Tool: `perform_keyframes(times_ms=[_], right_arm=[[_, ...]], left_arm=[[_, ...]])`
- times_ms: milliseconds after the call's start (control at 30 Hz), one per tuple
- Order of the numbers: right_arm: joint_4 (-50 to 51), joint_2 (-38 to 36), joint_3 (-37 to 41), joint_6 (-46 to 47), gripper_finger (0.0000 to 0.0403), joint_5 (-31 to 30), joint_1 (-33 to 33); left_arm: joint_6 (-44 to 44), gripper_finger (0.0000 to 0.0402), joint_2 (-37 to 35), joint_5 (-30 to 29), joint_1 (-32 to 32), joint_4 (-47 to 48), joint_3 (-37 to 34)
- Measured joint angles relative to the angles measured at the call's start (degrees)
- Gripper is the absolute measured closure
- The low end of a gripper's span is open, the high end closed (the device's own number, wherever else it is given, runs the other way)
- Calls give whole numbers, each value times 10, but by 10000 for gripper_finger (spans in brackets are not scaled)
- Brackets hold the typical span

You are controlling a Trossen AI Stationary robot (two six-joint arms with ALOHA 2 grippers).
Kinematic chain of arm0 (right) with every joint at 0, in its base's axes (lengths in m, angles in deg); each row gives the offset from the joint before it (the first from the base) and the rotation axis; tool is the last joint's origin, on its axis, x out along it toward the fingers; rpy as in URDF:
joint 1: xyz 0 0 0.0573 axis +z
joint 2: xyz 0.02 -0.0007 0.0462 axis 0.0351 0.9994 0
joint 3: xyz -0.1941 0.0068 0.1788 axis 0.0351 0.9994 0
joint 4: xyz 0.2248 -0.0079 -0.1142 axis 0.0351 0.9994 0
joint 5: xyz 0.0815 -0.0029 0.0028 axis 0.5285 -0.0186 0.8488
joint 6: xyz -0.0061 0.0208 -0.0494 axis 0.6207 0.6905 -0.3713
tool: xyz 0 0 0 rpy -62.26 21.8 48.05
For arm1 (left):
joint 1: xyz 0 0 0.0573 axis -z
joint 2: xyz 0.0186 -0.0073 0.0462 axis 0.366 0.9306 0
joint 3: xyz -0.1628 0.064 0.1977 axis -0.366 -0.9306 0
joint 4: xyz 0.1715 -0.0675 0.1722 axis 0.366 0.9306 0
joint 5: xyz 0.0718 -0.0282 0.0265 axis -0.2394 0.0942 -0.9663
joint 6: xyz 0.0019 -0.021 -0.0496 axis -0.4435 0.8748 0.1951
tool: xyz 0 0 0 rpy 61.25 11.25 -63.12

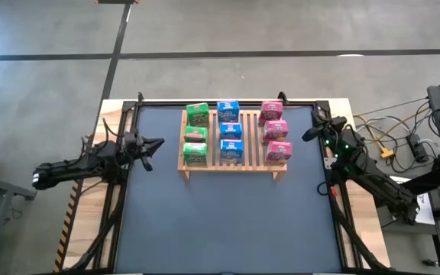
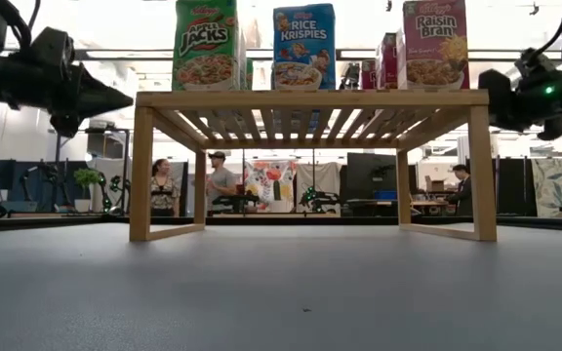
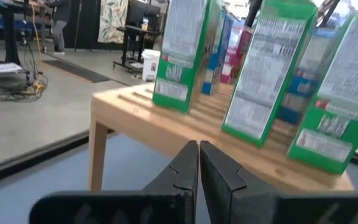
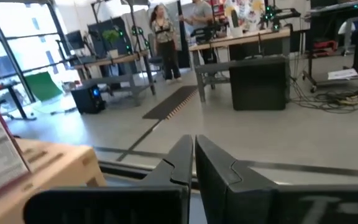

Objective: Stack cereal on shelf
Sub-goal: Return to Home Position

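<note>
The light-wood shelf [image 1: 250, 145] stands on its short legs at the far middle of the dark tabletop. On its slats stand three rows of cereal boxes: green [image 1: 196, 134] on the left, blue [image 1: 229, 130] in the middle, pink [image 1: 275, 130] on the right. My left gripper [image 1: 159, 143] hangs shut just off the shelf's left end, pointing level at it, at about the height of the shelf top [image 2: 310, 98]. My right gripper [image 1: 308, 136] hangs shut off the shelf's right end. Neither holds anything. In the left wrist view the green boxes [image 3: 263, 74] stand upright right ahead of the shut fingertips [image 3: 199, 146].
Bare dark tabletop [image 1: 228, 221] stretches from the shelf to the near edge. Black frame rails [image 1: 128, 114] run along the table's sides. Cables and gear [image 1: 403, 141] lie beyond the right edge. People [image 2: 222, 180] stand in the room behind the table.
</note>
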Motion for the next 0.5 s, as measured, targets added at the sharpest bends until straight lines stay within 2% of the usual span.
perform_keyframes(times_ms=[400,500], right_arm=[[19,8,11,-5,394,-17,0],[20,8,11,-32,394,-20,0]], left_arm=[[11,401,3,-5,0,-16,-20],[17,401,9,-3,0,-17,-20]])
